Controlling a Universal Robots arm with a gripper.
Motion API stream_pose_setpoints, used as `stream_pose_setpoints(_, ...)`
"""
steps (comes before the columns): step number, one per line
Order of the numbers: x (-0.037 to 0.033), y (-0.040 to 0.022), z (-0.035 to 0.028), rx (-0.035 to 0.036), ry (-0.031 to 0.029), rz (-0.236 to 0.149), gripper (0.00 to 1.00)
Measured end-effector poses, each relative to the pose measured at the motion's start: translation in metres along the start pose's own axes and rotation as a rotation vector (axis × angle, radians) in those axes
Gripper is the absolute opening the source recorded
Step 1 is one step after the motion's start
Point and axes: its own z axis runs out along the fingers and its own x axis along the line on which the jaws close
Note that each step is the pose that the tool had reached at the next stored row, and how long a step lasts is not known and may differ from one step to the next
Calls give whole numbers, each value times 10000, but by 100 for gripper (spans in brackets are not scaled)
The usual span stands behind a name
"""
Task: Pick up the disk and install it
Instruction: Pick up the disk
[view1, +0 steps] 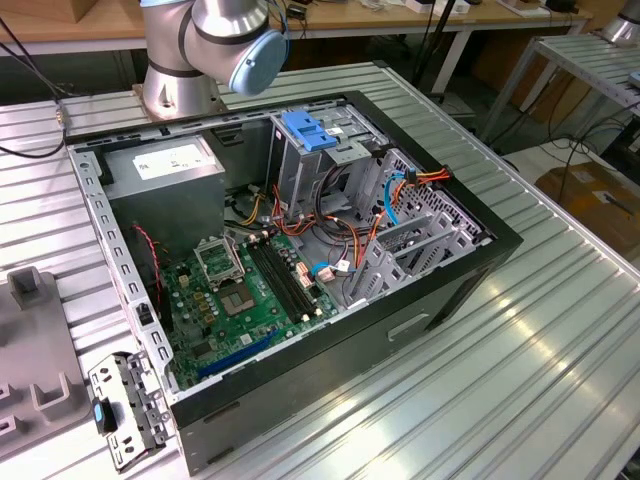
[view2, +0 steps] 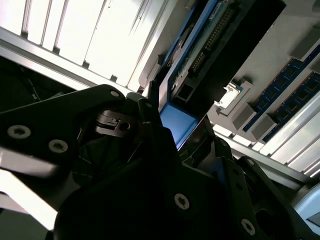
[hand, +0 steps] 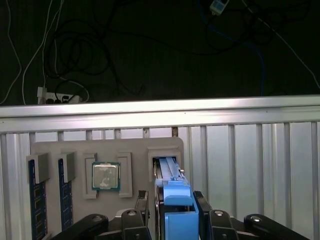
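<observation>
The disk (hand: 177, 192) stands on edge in a slot of a grey fixture (hand: 75, 150), its blue plastic carrier facing up. In both wrist views my gripper (hand: 172, 201) straddles the carrier's end, one black finger (hand: 143, 202) on each side. In the second wrist view the blue carrier end (view2: 176, 122) sits between the fingers, and the disk's connector edge (view2: 202, 52) runs away beyond them. My gripper (view2: 177, 125) is open around the disk, which still sits in its slot.
The fixture also holds a processor chip (hand: 105, 176) and memory sticks (hand: 36, 210). In the exterior view the open computer case (view1: 300, 250) lies on the ribbed metal table, with a grey drive cage (view1: 310, 170) topped by a blue latch (view1: 308, 130), a power supply (view1: 165, 165) and loose cables.
</observation>
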Motion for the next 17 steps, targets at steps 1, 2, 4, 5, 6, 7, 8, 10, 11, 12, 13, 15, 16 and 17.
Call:
stream_pose_setpoints(1,0,0,-1,0,0,0,48)
stream_pose_setpoints(2,0,0,-1,2,0,1,48)
stream_pose_setpoints(4,0,-1,-1,2,0,0,48)
stream_pose_setpoints(5,0,-1,-2,1,0,0,48)
stream_pose_setpoints(6,0,-1,-2,2,0,1,48)
stream_pose_setpoints(7,0,-1,-2,2,0,1,48)
stream_pose_setpoints(8,0,-1,-2,1,0,1,48)
stream_pose_setpoints(10,0,-1,-2,2,1,0,40)
stream_pose_setpoints(11,0,-1,-2,3,1,0,37)
stream_pose_setpoints(12,-1,-1,-2,4,2,1,37)
stream_pose_setpoints(13,-1,-2,-2,5,8,1,37)
stream_pose_setpoints(15,0,-2,-2,13,26,-5,37)
stream_pose_setpoints(16,0,-2,-1,15,28,-39,37)
stream_pose_setpoints(17,0,-2,-2,18,35,-95,37)
